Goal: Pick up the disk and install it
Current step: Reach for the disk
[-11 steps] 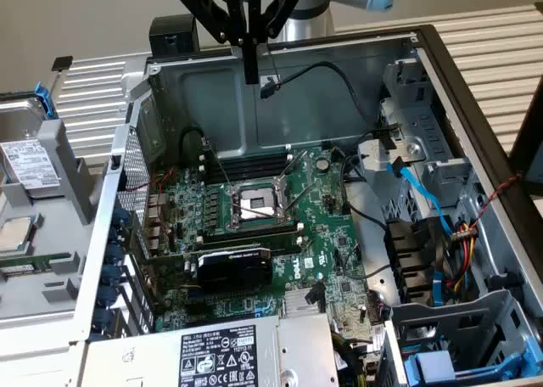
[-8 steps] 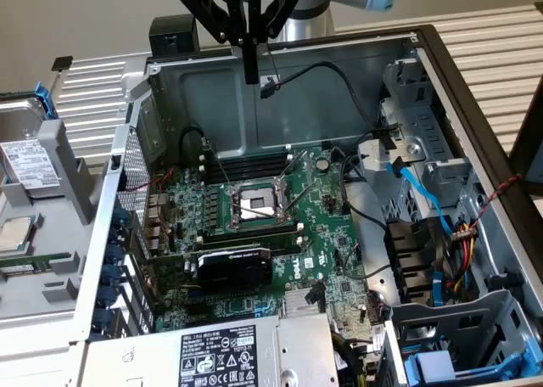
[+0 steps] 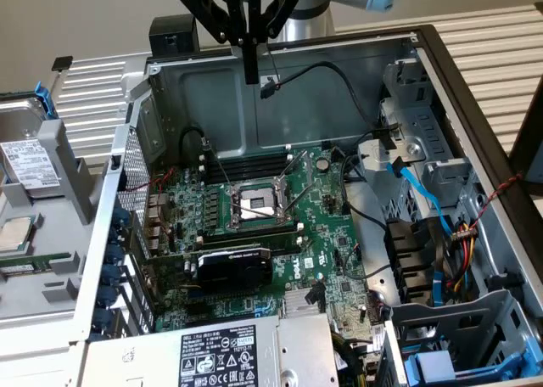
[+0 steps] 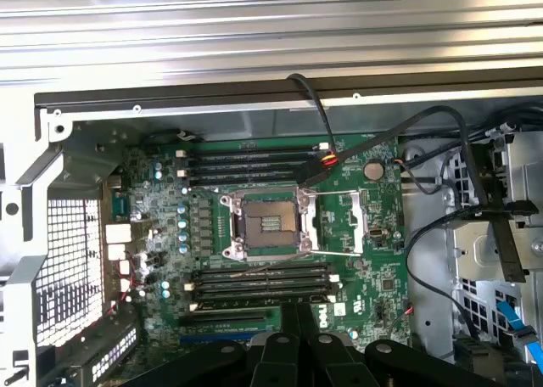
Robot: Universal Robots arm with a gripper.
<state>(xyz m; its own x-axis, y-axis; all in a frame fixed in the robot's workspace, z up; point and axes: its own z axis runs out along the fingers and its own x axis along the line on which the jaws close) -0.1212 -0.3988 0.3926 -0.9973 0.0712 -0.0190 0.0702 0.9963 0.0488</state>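
Exterior view: the fingers (image 3: 251, 64) are seen closed together, with nothing gripped, hung over the open case (image 3: 195, 98) near its back wall. One disk (image 3: 30, 162) is laid well apart from them, outside the case at the exterior view's left, by a grey holder (image 3: 72, 166). One chip (image 3: 15, 232) is set near it. One socket (image 4: 270, 224) is seen under the fingers in the wrist view.

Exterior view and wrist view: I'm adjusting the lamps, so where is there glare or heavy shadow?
Exterior view: the white label on the disk is bright, the computer case's rear wall sits in shade. Wrist view: light streaks glare off the ribbed metal panel, the motherboard is evenly lit, the gripper is a dark silhouette.
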